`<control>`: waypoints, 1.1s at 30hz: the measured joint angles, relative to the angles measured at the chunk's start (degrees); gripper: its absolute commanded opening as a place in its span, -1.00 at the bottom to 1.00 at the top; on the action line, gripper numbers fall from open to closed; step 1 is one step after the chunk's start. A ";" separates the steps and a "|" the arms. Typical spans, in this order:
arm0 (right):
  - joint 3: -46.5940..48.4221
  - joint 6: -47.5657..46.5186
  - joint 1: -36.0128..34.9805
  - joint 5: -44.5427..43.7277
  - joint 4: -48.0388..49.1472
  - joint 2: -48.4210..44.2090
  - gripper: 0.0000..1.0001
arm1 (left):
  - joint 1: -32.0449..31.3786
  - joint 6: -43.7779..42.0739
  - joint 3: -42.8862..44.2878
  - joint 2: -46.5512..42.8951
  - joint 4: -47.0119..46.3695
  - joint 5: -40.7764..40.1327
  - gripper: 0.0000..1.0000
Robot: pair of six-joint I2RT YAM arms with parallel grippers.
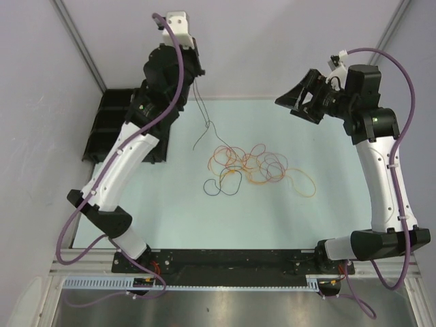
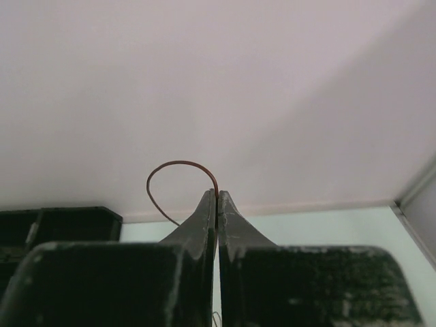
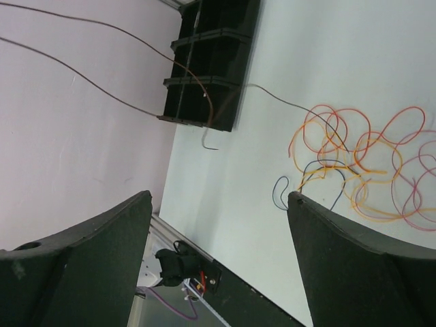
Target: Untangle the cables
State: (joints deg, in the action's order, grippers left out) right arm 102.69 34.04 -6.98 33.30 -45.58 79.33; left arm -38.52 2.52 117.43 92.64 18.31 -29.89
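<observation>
The cables [image 1: 255, 167] lie in a loose tangle of orange, red, yellow, pinkish and dark loops on the pale green table; the tangle also shows in the right wrist view [image 3: 361, 163]. My left gripper [image 1: 196, 71] is raised at the back left and shut on a thin brown cable [image 2: 180, 163], which arches above the closed fingertips [image 2: 209, 204]. That cable [image 1: 204, 116] hangs down from the gripper to the tangle's left side and shows stretched in the right wrist view [image 3: 272, 95]. My right gripper [image 1: 298, 107] is wide open, empty and raised to the right of the tangle [image 3: 218, 197].
Black compartment bins [image 1: 109, 129] stand at the table's left edge below the left arm, also in the wrist views [image 3: 211, 61] [image 2: 54, 225]. White walls enclose the back and sides. A black rail [image 1: 225, 259] runs along the near edge.
</observation>
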 measured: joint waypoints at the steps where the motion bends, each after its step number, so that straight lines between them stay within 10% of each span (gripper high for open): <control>1: -0.50 0.00 -0.09 0.02 -0.20 -0.31 0.70 | 1.31 0.02 1.57 0.90 -0.22 0.02 -0.99; 33: -6.75 -5.60 0.48 -8.48 -7.39 -6.05 0.68 | 27.02 3.41 18.82 13.66 -13.86 10.32 -0.99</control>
State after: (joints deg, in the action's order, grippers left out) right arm 95.94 28.45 -6.50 24.82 -52.97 73.28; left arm -11.51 5.93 136.25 106.30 4.45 -19.57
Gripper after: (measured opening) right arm 0.846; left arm 0.008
